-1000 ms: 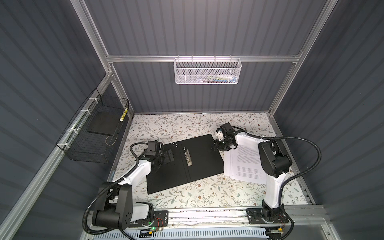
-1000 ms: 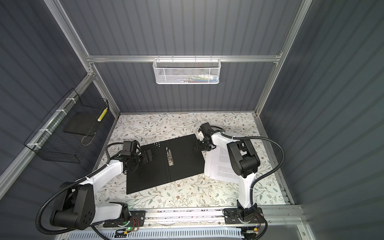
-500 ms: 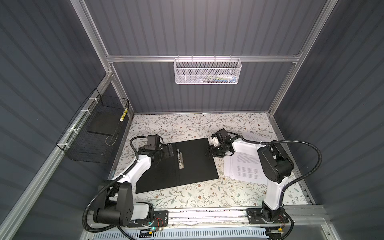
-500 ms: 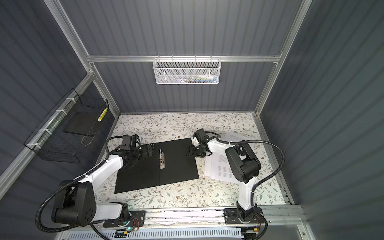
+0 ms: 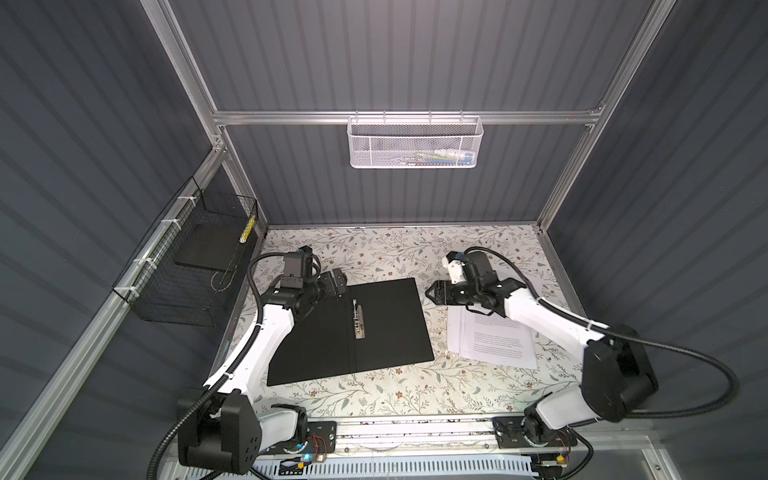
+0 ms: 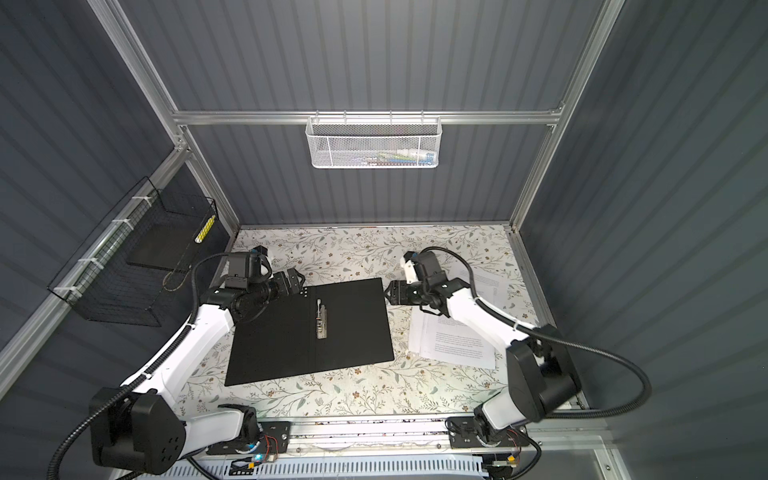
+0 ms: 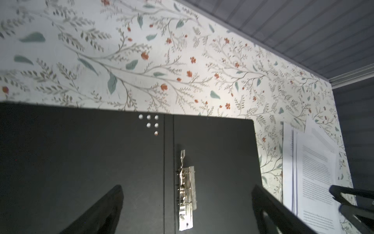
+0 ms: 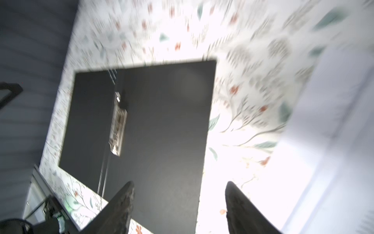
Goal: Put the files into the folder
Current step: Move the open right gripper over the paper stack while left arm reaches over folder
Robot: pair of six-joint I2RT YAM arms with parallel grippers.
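The flat folder (image 5: pixel 374 324) lay opened out on the floral-patterned bench (image 5: pixel 395 249), black inside upward, with its small metal clip (image 5: pixel 359 322) showing beside the spine; the small stack of white printed paper sheets, the files (image 5: pixel 494 340), lay just beside the folder's right leaf, apart from it and partly under the right arm; none of it was in the folder yet. I judged the step in hand to be fetching the files, the folder being ready to receive them.

The left end effector (image 5: pixel 338 282) hung over the far edge of the folder's left leaf; in the left wrist view its jaws stood as wide as they go, with only the black board below and nothing between them. The right end effector (image 5: pixel 432 293) sat near the far right corner of the folder, its tips pointing toward that corner; the right wrist view was blurred, but it showed the fingers (image 8: pixel 121 204) well parted and empty, the folder's right edge running below the gap.

So the files were behind and to the side of the right end effector, nearer its forearm than its tips. The next move, as I read it, called for turning back to the stack and catching an edge of thin flat sheets without fanning them; then sliding the lot onto the right leaf, clear of the clip.
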